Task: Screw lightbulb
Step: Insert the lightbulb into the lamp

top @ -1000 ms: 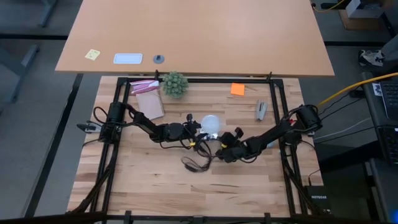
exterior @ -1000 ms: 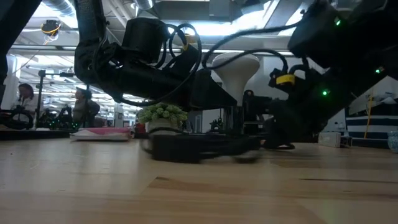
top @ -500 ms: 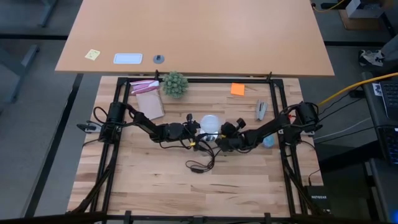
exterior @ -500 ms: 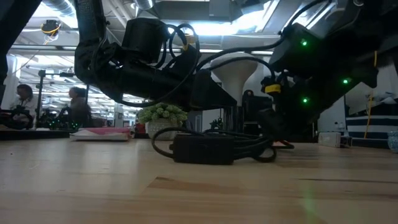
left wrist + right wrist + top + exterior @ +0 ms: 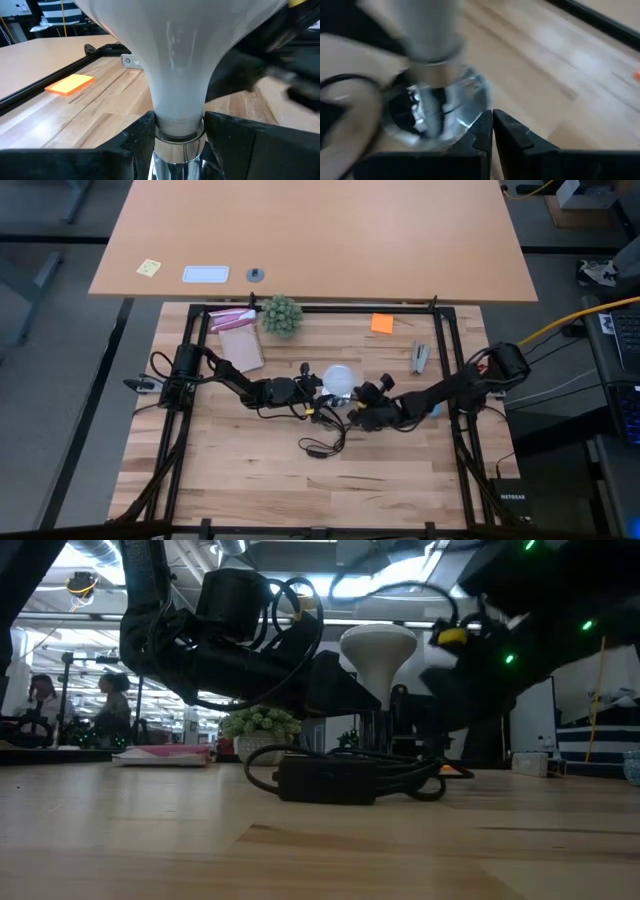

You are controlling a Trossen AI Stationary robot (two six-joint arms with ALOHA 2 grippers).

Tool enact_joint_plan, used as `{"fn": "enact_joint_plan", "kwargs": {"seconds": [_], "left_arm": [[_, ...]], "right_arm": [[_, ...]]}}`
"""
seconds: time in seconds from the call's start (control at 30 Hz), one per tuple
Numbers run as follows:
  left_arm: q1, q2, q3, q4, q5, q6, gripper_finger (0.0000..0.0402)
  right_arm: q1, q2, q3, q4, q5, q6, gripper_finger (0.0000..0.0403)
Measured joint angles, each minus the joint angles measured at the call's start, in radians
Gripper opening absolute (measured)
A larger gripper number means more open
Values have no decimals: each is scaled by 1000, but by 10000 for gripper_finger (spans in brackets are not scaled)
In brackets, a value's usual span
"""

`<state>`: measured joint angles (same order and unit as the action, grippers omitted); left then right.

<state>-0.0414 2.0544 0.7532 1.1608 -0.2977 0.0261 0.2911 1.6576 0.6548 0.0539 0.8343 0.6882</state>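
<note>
Holding the socket under the small white frosted lightbulb [image 5: 339,378] mid-table, your left gripper [image 5: 318,392] has its two dark fingers [image 5: 140,134] clamped on the shiny metal just below the bulb's neck, dome up. In the left wrist view the neck runs down between both fingers into a shiny metal collar [image 5: 175,150].

Your right gripper [image 5: 357,413] sits just beside the bulb on its right side, fingers pressed together with nothing between them. Its wrist view shows the closed tips [image 5: 492,131] next to a round silvery disc [image 5: 437,112] with the socket standing over it — motion blur there, so you can't tell contact.

Clutter close in:
- black cord [image 5: 322,442] with a dark inline block [image 5: 326,779], looped on the wood just in front of both grippers
- small green plant in a pot [image 5: 281,314] at the back rail, behind the left gripper
- pink-and-brown flat packet [image 5: 237,337] left of the plant
- orange sticky pad [image 5: 382,323] and a grey stapler-like tool [image 5: 420,357] back right, well apart from the bulb
- small light-blue object [image 5: 431,408] partly hidden under the right arm

Low view: both arms crowd the bulb [image 5: 377,652] — only dome and cone show between them.
</note>
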Motion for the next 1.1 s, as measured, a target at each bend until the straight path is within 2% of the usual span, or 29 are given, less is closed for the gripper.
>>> {"fn": "enact_joint_plan", "kwargs": {"seconds": [0.1,0.27,0.33,0.47,0.6,1.1], "left_arm": [[0,0,0,0,0,0,159],[0,0,0,0,0,0,159],[0,0,0,0,-1,0,159],[0,0,0,0,-1,0,159],[0,0,0,0,-1,0,159],[0,0,0,-1,-4,10,159]], "right_arm": [[35,-23,0,1,-70,-16,24],[71,-10,1,7,-248,-10,24],[79,12,1,4,-265,4,24],[81,70,1,2,-234,19,24],[58,110,1,5,-137,37,24],[-117,113,-75,25,-8,34,24]]}}
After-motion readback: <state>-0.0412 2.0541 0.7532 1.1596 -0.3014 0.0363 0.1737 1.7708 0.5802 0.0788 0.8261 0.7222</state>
